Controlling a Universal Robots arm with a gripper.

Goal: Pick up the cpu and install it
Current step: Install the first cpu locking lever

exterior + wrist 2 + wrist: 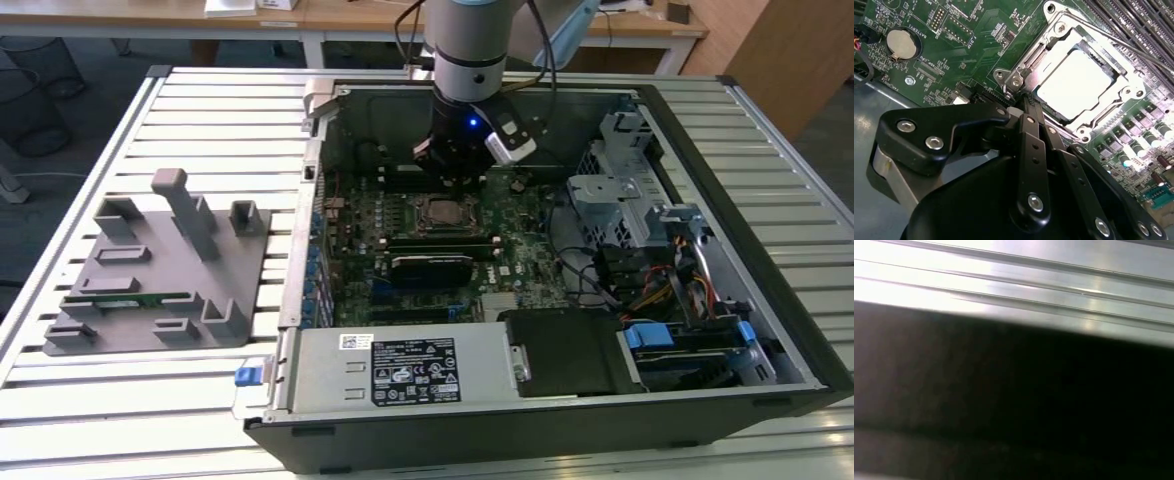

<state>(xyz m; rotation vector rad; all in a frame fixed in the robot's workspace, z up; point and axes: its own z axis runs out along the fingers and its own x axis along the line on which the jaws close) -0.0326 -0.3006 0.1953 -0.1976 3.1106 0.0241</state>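
Fingers [1026, 107] of your gripper [1021, 100], matte black linkages studded with bright round screws, taper together to one narrow tip in the second wrist view; they are closed on each other and carry nothing. That tip sits right at the corner of the socket frame [1019, 75], a stamped, shiny steel bracket with rounded screw lugs, and you can't tell whether it touches the metal or hangs just clear. Just beyond the tip lies the cpu [1074, 82], a flat square with a smooth, pale, glare-washed metal top, lying level within the frame's opening on the green motherboard [974, 30]. Off to one side of the gripper on that board you see a coin cell battery [902, 42], a smooth silver disc in a round holder; past the socket on the other side run rows of small cylindrical capacitors [1149, 135]. In the exterior view your arm [470, 45], a smooth grey-and-silver tube, comes straight down into the open computer case [747, 200], its black wrist pointing downward just behind the socket [445, 211]. Outside the case, toward the exterior view's left, a grey moulded fixture tray [147, 270] with upright blocks rests on the ribbed aluminium table [200, 110]. The first wrist view gives you brushed metal ridges [1054, 275] above a dark blur.
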